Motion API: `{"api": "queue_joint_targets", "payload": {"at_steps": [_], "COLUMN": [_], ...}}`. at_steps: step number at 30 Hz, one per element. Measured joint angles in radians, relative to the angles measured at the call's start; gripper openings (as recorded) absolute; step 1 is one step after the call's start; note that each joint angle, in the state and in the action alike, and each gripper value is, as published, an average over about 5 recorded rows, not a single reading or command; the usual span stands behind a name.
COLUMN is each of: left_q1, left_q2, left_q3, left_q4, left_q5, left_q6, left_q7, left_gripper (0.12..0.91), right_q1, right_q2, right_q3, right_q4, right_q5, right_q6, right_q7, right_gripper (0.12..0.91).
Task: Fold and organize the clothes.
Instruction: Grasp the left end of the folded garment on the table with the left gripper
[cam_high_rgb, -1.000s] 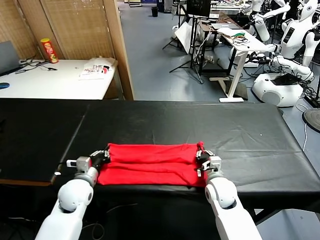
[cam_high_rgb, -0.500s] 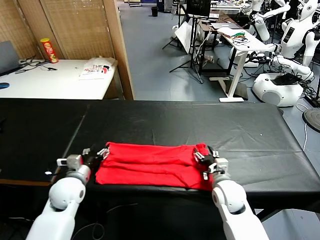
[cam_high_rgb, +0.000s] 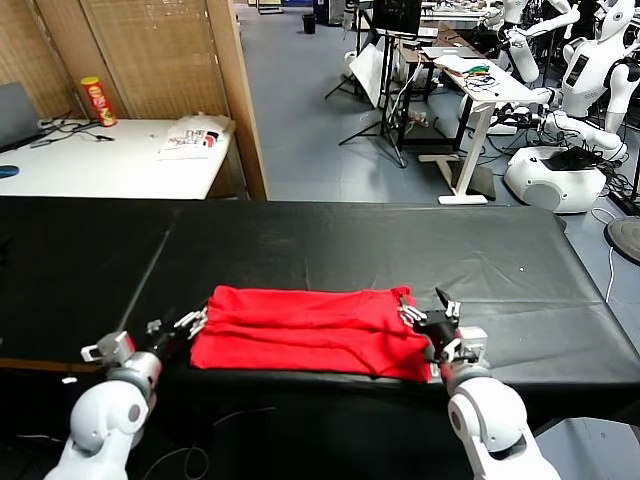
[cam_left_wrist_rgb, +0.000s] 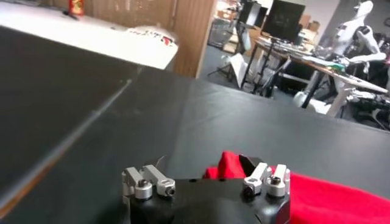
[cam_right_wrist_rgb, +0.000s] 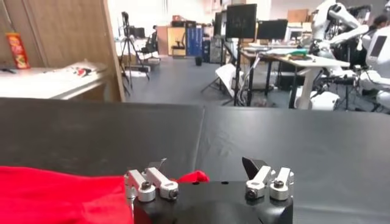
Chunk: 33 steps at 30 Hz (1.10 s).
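while both arms sit at the near table edge, the left gripper (cam_high_rgb: 172, 328) and right gripper (cam_high_rgb: 443, 322) flank a bright red cotton t-shirt (cam_high_rgb: 305, 331), jaws spread, holding nothing. folded into a long band, it lies on the black table (cam_high_rgb: 330, 245). one fold looks done; next, probably fold end to end.

One red T-shirt (cam_high_rgb: 305, 330), one black table (cam_high_rgb: 300, 240), one left hand (cam_high_rgb: 172, 326), one right hand (cam_high_rgb: 432, 322).
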Motion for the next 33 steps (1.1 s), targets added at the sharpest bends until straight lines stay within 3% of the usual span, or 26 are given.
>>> {"api": "queue_joint_targets", "payload": {"at_steps": [16, 19, 26, 29, 33], "left_q1": [0.039, 0.040, 0.033, 0.029, 0.022], "left_q2": [-0.079, -0.088, -0.106, -0.105, -0.091], "left_q3": [0.054, 0.063, 0.071, 0.072, 0.066], "left_q4": [0.014, 0.015, 0.026, 0.024, 0.019], "left_q5": [0.150, 0.175, 0.189, 0.191, 0.236], "left_q6": [-0.039, -0.044, -0.043, -0.040, -0.052], "left_q7": [0.040, 0.046, 0.046, 0.050, 0.065], "left_gripper": [0.786, 0.702, 0.315, 0.188, 0.164], "right_q1": [-0.006, -0.003, 0.001, 0.001, 0.000], "right_q2": [0.007, 0.014, 0.024, 0.027, 0.031], "right_q3": [0.008, 0.004, 0.000, 0.002, 0.006], "right_q4": [0.011, 0.008, 0.010, 0.010, 0.009], "right_q5": [0.003, -0.001, 0.001, 0.000, -0.001], "right_q6": [-0.003, -0.002, -0.003, -0.003, -0.004], "right_q7": [-0.001, -0.002, -0.006, -0.006, -0.005], "right_gripper": [0.798, 0.798, 0.798, 0.798, 0.798]}}
